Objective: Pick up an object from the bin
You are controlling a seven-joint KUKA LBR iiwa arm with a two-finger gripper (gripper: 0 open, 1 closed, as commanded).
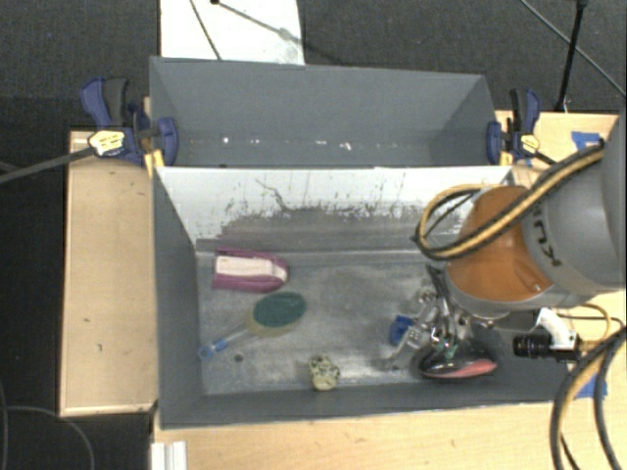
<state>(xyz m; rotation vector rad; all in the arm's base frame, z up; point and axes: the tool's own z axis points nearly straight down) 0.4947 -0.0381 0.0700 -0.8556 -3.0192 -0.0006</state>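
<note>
**Arm low in the bin's lower right corner**

The gripper (436, 336) sits over a black-and-red object (458, 366) by the scuffed grey bin's (294, 204) right wall, a small blue piece (399, 328) beside it. How wide it stands I cannot tell. The bin sits on pale wood.

Robotics lab — grey arm (588, 213), metal bin (323, 106)

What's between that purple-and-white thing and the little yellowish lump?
The green-headed brush lies between the purple-and-white thing and the yellowish lump, seen in the camera view.
</note>
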